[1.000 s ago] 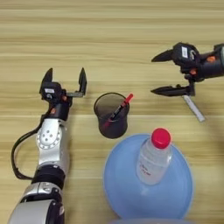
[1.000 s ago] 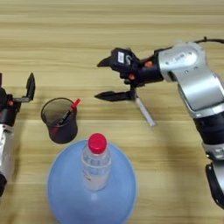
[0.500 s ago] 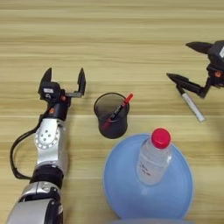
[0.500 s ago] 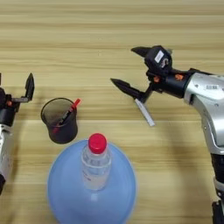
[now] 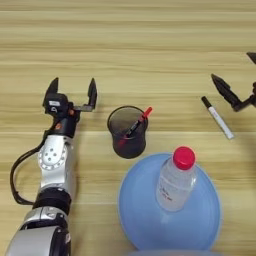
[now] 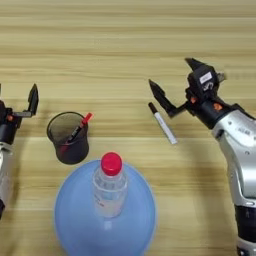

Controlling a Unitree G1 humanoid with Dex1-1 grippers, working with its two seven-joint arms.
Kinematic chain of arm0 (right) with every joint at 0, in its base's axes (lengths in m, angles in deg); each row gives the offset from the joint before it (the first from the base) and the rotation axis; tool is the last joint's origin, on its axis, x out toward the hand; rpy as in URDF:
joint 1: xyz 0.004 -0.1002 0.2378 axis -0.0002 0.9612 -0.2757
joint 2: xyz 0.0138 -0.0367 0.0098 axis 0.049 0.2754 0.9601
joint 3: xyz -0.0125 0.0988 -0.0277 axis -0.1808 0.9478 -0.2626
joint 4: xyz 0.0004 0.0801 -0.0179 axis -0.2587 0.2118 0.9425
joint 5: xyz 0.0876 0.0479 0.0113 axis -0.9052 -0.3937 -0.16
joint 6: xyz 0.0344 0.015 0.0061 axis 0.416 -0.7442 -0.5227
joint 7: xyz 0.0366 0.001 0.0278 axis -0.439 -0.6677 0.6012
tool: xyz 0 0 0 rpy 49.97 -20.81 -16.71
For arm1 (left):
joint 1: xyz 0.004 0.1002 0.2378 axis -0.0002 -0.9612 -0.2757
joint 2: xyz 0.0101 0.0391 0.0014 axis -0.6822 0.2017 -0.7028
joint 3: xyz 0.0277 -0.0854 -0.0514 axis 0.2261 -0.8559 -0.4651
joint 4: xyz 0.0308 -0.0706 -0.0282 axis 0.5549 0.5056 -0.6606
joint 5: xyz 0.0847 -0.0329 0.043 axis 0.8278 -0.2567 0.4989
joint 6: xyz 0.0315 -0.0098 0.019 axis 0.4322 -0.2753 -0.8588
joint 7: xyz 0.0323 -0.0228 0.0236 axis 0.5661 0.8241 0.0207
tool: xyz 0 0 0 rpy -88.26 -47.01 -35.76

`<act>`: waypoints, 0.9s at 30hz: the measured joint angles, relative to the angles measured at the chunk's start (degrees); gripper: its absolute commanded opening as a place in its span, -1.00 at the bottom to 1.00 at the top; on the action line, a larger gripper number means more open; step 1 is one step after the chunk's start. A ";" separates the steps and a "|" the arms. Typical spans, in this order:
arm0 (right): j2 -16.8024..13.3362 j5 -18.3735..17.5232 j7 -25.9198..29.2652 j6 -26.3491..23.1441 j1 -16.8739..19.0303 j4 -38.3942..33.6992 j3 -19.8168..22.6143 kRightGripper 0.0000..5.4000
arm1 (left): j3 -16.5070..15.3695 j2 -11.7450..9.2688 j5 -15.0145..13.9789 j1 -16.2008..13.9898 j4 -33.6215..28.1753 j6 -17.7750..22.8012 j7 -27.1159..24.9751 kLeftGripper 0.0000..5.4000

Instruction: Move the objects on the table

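Note:
A white-barrelled marker [image 6: 162, 123] with a black cap lies flat on the wooden table [image 5: 130, 45], right of centre. My right gripper [image 6: 173, 78] is open just above and beside it, holding nothing. A thin dark pen with a red cap [image 5: 135, 126] stands slanted inside the dark translucent cup [image 5: 128, 132]. My left gripper [image 5: 72, 87] stands open to the left of the cup, empty.
A clear bottle with a red cap [image 5: 176, 178] stands upright on a blue plate [image 5: 200, 225] at the near edge, just in front of the cup.
My right arm has drawn back to the right, away from the cup, and now sits past the marker. The marker, cup and left arm have stayed put.

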 measured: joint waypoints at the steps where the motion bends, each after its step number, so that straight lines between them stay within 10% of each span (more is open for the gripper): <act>1: 0.43 0.67 -0.76 0.79 0.70 0.98 -0.36 0.99 | -0.10 -0.02 -0.01 0.03 0.04 0.00 -0.01 1.00; 27: 1.63 1.75 0.12 7.84 10.43 17.89 -1.75 0.75 | -0.79 -0.07 -0.03 0.38 0.44 0.01 -0.80 1.00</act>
